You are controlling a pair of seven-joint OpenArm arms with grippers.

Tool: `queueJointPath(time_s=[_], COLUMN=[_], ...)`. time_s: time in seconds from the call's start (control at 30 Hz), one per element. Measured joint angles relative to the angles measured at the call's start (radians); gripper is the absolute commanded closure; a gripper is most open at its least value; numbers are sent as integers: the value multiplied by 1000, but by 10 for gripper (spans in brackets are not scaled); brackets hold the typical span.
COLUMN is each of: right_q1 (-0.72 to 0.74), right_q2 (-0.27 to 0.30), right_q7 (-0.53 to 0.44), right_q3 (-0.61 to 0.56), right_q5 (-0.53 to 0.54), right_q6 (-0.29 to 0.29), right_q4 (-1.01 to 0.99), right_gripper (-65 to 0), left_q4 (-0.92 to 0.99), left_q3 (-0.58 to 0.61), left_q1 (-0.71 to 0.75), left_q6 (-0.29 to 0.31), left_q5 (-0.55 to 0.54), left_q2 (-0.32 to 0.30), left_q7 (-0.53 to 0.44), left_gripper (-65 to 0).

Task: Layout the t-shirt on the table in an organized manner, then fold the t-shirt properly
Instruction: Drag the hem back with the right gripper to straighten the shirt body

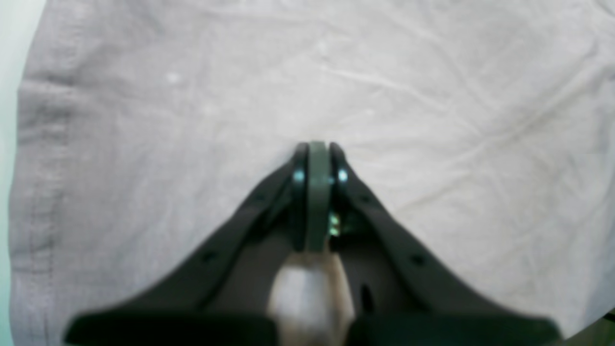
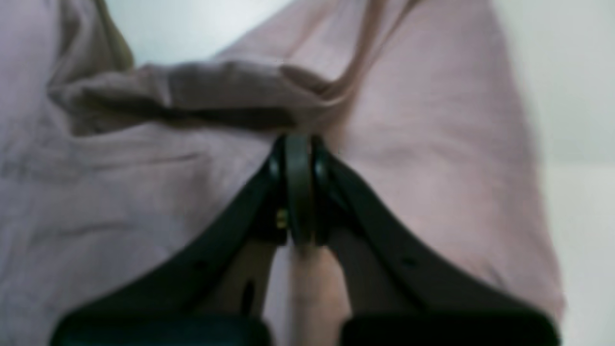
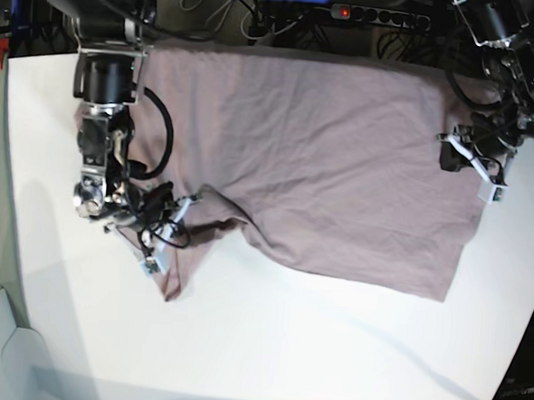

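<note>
Across the far half of the white table (image 3: 267, 345) lies the t-shirt (image 3: 332, 168), a dusty mauve sheet spread mostly flat, its far edge at the table's back rim and its near hem running diagonally towards the right side of the base view. On that view's left, a sleeve or corner of the cloth is drawn out into a narrow, bunched tongue pointing to the near-left.

At that tongue sits the right pincer (image 2: 299, 144); its wrist view shows the two dark fingers pressed together, with no cloth between them, so it is not pinching the t-shirt. Just beyond the tips a thick rolled fold of fabric crosses the frame, and bare table shows past it.

At the shirt's right edge in the base view sits the left pincer (image 1: 317, 149). Its fingers are likewise pressed together, no fabric caught between them, not pinching the t-shirt. Beyond its tips the cloth lies flat with faint creases, a stitched hem running down the left side of that wrist view.
</note>
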State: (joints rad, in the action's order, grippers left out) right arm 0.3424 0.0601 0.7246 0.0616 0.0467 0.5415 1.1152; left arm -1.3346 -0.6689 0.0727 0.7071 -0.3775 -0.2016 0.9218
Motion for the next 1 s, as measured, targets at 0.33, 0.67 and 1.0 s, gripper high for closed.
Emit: queueJointPath(time_s=[0.33,0.67,1.0], right_q1=[137,202,-19], right_q2=[3,-85,82], right_q7=[-222,-572,-132], right_q3=[-87,-100,-98], right_q5=[3,-2,-17], right_q6=[-1,-8,-8], right_q4=[-274,-230,136], right_gripper=[0,0,0], left_q4=[-1,-1,-2], left_q3=[-2,-2,-4], left_q1=[2,2,0], left_q6=[0,0,0], left_q5=[-2,-3,-1], left_q2=[0,2,2], left_q7=[0,2,4], left_gripper=[-3,-3,-3])
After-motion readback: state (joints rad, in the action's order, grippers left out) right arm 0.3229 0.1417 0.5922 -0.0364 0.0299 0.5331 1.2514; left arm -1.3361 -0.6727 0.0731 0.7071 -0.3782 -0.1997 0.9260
